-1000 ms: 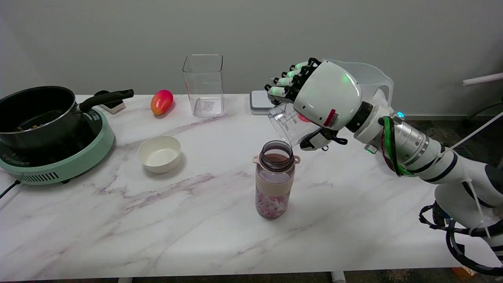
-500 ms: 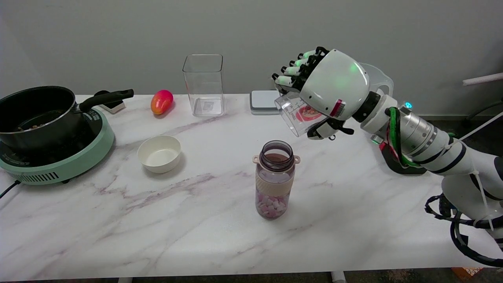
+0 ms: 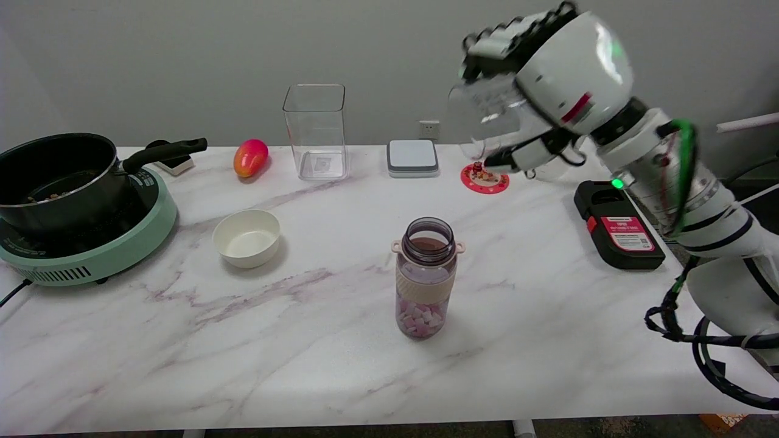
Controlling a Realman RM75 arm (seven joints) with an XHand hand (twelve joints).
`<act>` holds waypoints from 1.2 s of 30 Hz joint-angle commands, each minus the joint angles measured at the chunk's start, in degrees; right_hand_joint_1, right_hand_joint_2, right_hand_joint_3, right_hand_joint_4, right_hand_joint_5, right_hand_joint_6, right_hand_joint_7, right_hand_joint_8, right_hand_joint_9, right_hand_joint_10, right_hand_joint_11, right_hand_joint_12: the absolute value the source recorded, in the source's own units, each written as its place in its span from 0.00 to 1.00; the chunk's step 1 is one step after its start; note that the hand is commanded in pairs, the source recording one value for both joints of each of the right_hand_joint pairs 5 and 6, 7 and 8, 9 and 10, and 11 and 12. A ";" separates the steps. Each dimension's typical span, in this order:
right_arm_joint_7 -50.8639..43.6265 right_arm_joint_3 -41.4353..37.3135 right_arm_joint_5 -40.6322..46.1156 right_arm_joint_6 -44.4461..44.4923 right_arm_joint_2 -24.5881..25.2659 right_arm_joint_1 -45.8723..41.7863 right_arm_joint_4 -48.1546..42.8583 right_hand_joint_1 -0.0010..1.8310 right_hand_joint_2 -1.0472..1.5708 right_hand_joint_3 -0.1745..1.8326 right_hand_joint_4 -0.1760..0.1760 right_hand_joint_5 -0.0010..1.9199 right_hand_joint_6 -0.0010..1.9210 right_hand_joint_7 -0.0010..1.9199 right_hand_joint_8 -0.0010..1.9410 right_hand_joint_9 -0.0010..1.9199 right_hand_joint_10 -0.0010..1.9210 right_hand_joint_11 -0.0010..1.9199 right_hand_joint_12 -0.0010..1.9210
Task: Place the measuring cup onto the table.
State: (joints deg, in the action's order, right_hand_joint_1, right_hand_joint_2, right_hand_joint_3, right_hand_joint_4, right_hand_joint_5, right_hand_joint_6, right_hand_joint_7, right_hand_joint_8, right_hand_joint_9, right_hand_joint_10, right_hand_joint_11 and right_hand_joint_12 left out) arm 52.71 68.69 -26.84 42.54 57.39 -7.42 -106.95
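Note:
My right hand [image 3: 548,79] is high above the table's back right and grips the clear plastic measuring cup [image 3: 487,112], fingers over its top and thumb beneath. The cup is blurred by motion and lies roughly on its side, mouth toward the left. It hangs well above the marble table [image 3: 304,340], over the red round coaster [image 3: 484,179]. The open bottle [image 3: 425,277] with pink and white pieces in its bottom stands on the table, below and to the left of the cup.
Along the back stand a tall clear container [image 3: 315,131], a red-orange mango [image 3: 250,157] and a small white scale [image 3: 412,157]. A black device with a red label [image 3: 618,231] lies at right. A white bowl [image 3: 246,237] and a black pot [image 3: 58,176] on a green cooker [image 3: 91,249] sit at left.
My right hand has risen and swung up and to the right with the cup, away from the bottle's mouth. The coaster and the black device, hidden before, now show.

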 commanded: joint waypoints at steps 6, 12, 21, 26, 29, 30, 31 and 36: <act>0.06 18.94 90.20 12.25 -8.09 1.22 19.48 0.74 0.92 0.25 0.50 0.88 0.88 0.79 0.78 0.75 0.75 0.67 0.67; 7.90 27.94 96.00 10.55 -9.31 5.28 24.60 0.73 0.92 0.25 0.50 0.88 0.88 0.79 0.78 0.75 0.75 0.67 0.67; 21.74 31.98 100.55 1.42 -7.27 6.07 27.35 0.67 0.98 0.22 0.50 0.92 0.92 0.81 0.81 0.76 0.76 0.68 0.68; 21.46 32.01 100.96 -6.96 -6.83 6.42 30.07 0.65 1.00 0.21 0.50 0.95 0.95 0.83 0.82 0.77 0.77 0.69 0.69; 21.42 32.67 100.41 -10.01 -7.03 7.69 31.92 0.65 1.00 0.21 0.50 0.95 0.95 0.83 0.82 0.77 0.77 0.69 0.69; 21.38 33.23 99.80 -10.42 -7.07 8.42 32.73 0.65 1.00 0.21 0.50 0.95 0.95 0.83 0.82 0.77 0.77 0.69 0.69; 21.38 33.58 99.33 -10.73 -7.07 8.96 33.15 0.65 1.00 0.21 0.50 0.94 0.94 0.83 0.82 0.77 0.77 0.69 0.69; 21.30 34.38 92.50 -10.47 -6.74 10.88 37.34 0.66 1.00 0.21 0.50 0.91 0.91 0.82 0.81 0.77 0.77 0.69 0.69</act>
State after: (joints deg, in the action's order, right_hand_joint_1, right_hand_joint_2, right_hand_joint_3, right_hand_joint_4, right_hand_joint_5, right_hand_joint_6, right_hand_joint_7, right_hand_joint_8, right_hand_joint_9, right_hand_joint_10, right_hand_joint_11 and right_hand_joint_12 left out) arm 68.66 96.13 64.53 40.55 50.73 -1.80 -81.29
